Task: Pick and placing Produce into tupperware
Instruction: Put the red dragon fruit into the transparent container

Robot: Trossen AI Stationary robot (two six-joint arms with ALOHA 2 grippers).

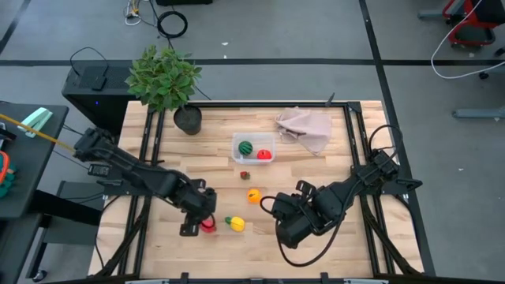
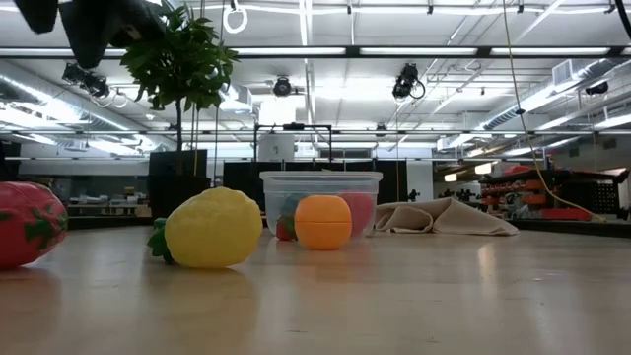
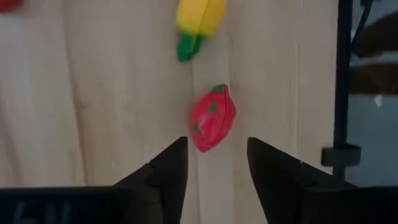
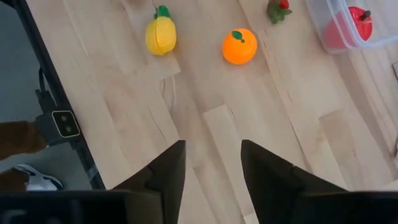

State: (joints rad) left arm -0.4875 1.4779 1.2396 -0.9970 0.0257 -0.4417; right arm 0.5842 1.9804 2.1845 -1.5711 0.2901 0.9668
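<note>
Item, hazard: our left gripper (image 3: 216, 163) hangs part-open and empty over the red dragon fruit near the table's front edge, well apart from the tupperware (image 1: 253, 148); off-centre fingers may squirt this rounded fruit away.

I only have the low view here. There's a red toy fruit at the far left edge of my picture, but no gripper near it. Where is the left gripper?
Observer: The left gripper hangs directly over that red fruit, fingers open either side, nothing held.
Operator: And the right gripper?
Observer: The right gripper is open over bare wood, short of the orange.
Operator: What's inside the tupperware?
Observer: The tupperware holds a green piece and a red piece.
</note>
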